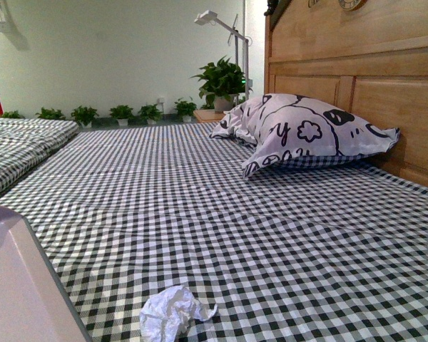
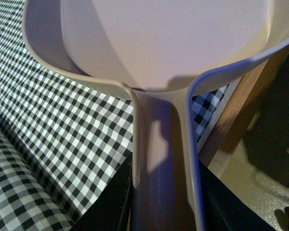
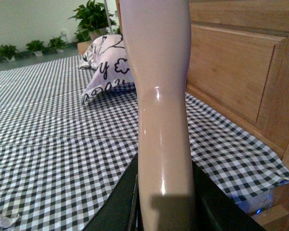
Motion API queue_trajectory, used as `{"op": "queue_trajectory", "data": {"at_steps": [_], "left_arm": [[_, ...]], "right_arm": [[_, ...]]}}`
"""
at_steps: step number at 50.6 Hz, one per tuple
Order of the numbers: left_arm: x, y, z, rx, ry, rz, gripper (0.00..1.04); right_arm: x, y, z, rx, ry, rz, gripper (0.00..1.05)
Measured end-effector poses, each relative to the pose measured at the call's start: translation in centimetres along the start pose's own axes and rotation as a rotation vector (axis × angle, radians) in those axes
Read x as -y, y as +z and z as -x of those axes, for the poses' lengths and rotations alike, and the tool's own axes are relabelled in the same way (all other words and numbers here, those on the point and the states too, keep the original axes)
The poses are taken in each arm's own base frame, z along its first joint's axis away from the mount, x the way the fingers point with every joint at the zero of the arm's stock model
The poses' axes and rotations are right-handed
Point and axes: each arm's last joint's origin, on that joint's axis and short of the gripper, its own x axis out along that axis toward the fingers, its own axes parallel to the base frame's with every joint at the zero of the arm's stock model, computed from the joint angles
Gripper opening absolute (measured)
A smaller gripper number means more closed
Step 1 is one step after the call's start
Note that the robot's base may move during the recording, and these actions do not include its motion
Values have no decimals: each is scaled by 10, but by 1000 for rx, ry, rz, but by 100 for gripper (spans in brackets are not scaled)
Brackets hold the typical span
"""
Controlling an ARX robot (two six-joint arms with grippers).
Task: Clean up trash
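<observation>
A crumpled white paper wad, the trash, lies on the checked bed sheet near the front edge; a scrap of it shows as trash in the right wrist view. The pale pink dustpan fills the front view's lower left, just left of the wad. My left gripper is shut on the dustpan handle, its pan spreading out beyond the jaws. My right gripper is shut on the beige brush handle, which rises out of the jaws; the bristles are out of view.
A white pillow with black cartoon print leans against the wooden headboard at the right. Potted plants line the far wall. A second checked bed lies to the left. The bed's edge and floor show beside the dustpan.
</observation>
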Motion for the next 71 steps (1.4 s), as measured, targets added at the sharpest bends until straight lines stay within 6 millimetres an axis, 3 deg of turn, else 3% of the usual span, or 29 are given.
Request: {"op": "queue_trajectory", "data": {"at_steps": [44,71], "left_arm": [[-8,8,-60,-14,-115,27,28],[-1,2,-79,-98,-219,50,28]], "right_arm": [[0,0,0,0,0,0,20],[0,0,0,0,0,0,20]]}}
